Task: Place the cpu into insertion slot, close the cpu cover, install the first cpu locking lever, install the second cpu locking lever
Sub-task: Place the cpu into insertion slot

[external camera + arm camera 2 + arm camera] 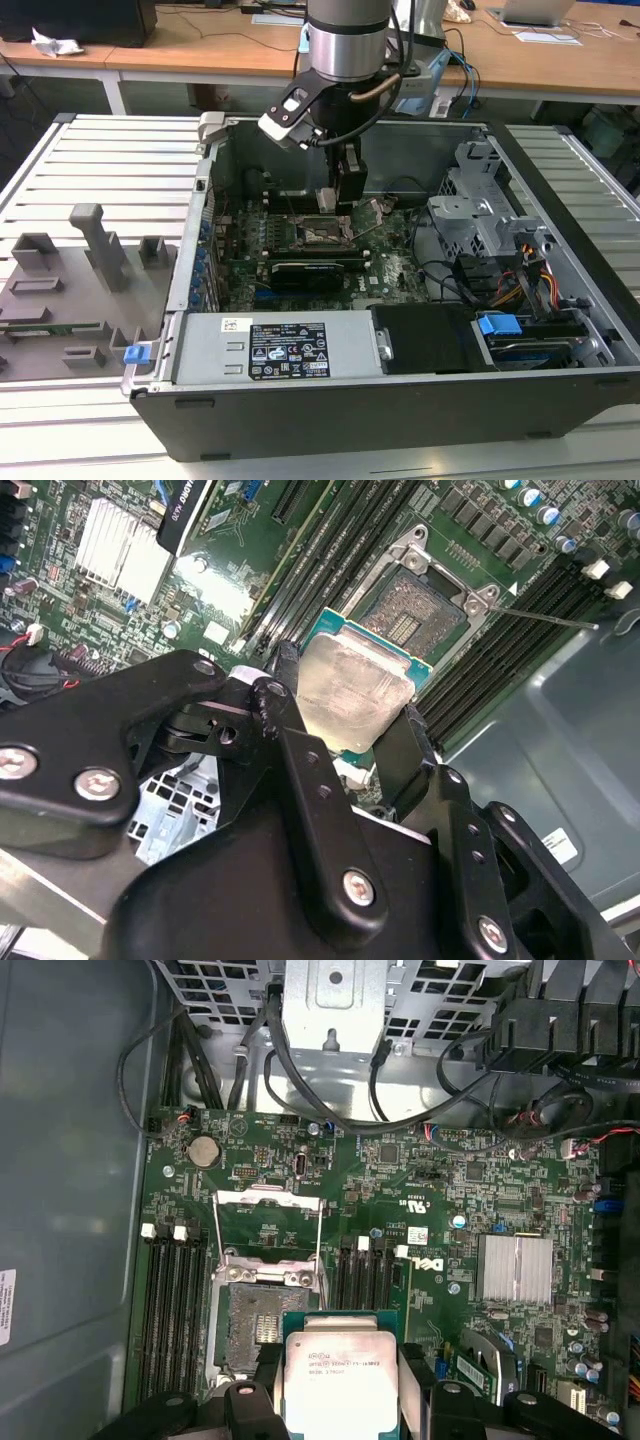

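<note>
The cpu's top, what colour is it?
The cpu is silvery-grey on top, clearest in the first wrist view.

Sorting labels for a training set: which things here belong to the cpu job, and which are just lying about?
Job: cpu held in the claw; insertion slot; cpu cover, open; locking lever.
Lying about: heatsink; coin battery; memory slots; drive cage.

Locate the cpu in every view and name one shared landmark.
Exterior view: cpu at the tool tip, above the insertion slot.
Second wrist view: cpu in the tool's grip, insertion slot beyond it.
First wrist view: cpu gripped, overlapping the insertion slot's corner.
Shared landmark: the open, empty insertion slot.
</note>
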Available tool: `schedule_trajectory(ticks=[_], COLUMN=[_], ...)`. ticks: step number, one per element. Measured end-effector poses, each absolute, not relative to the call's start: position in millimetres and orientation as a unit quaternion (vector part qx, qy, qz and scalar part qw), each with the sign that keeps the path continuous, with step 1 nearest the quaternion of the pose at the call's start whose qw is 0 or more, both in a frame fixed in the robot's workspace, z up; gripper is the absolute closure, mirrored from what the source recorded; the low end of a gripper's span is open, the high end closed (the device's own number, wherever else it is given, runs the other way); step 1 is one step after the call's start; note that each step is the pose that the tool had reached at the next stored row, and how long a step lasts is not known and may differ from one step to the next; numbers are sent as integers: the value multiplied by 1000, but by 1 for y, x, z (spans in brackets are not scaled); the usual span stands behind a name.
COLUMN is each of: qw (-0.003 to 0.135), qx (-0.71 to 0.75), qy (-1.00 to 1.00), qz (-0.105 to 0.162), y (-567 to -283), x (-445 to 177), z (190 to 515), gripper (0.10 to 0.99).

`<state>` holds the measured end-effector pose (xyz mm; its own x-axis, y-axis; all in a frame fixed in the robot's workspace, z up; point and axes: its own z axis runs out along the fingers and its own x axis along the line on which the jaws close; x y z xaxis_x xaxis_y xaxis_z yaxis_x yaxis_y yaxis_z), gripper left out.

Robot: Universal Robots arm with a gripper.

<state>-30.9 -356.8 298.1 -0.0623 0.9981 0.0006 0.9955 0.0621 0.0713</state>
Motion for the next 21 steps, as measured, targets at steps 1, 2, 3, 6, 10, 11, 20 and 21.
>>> schedule_trajectory(ticks=[1,2,3,6,10,11,20,21], qw=[24,24,25,25,26,26,26,26], qx=[684,684,686,697,707,708,707,708], qy=[728,728,727,716,706,706,706,706], qz=[26,26,26,25,24,24,24,24], y=[-357,-357,-357,-357,-357,-357,-349,-349], x=[-31,-31,-31,-31,-31,-31,-31,-31], z=[297,297,296,293,290,289,280,280], gripper=[545,545,545,545,545,545,545,545])
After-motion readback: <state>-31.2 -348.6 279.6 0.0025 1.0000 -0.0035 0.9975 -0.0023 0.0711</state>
